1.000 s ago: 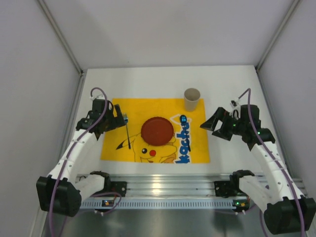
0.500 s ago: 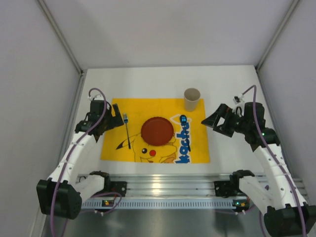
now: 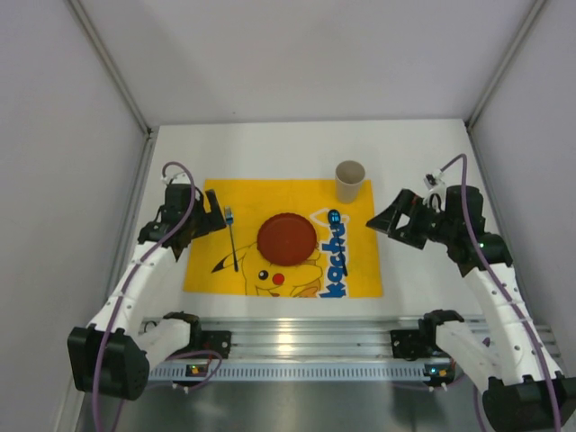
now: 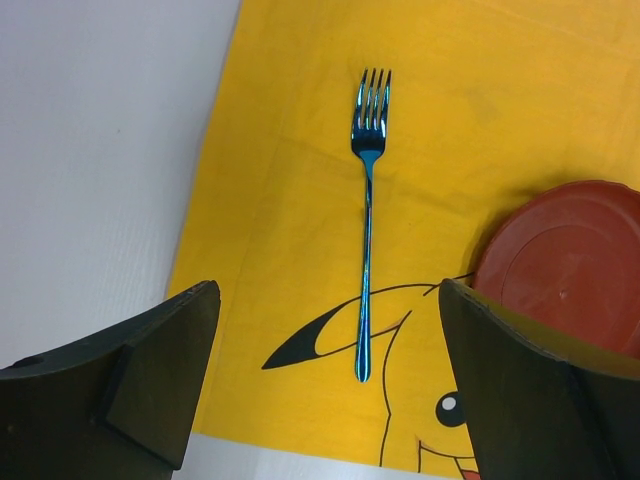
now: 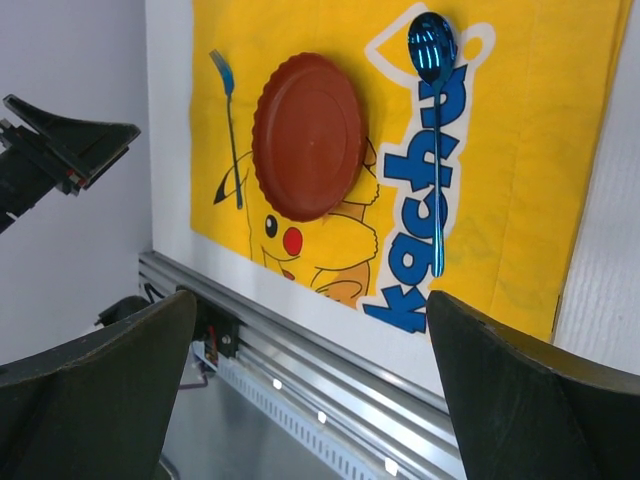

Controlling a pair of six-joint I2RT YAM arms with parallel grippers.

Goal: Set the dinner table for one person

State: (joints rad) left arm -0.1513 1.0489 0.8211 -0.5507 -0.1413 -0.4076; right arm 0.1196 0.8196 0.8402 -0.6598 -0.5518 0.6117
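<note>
Nearest to us runs the aluminium rail [image 3: 297, 335] along the front edge of the white table [image 3: 270, 148], which spreads out under everything else. Just past the rail lies the yellow printed mat [image 3: 355, 198], flat on the table.

On the mat we see a full place setting. A blue fork [image 4: 366, 260] lies to the left, tines pointing away from us. A red plate [image 3: 287, 238] sits in the middle, close beside the fork but not touching it. A blue spoon [image 5: 436, 150] lies to the right of the plate across the blue lettering, bowl at the far end. Farther back, a beige cup [image 3: 350, 181] stands upright at the mat's far right corner.

Our left gripper [image 4: 322, 300] hangs over the mat's left edge with its jaws wide apart and nothing in them; the fork lies on the mat below, free of it. Our right gripper [image 3: 382, 223] hovers off the mat's right side, also spread and empty.

We judge the task almost done: plate, fork, spoon and cup are all placed. We see no knife or napkin anywhere, so probably only pulling the arms back remains.
</note>
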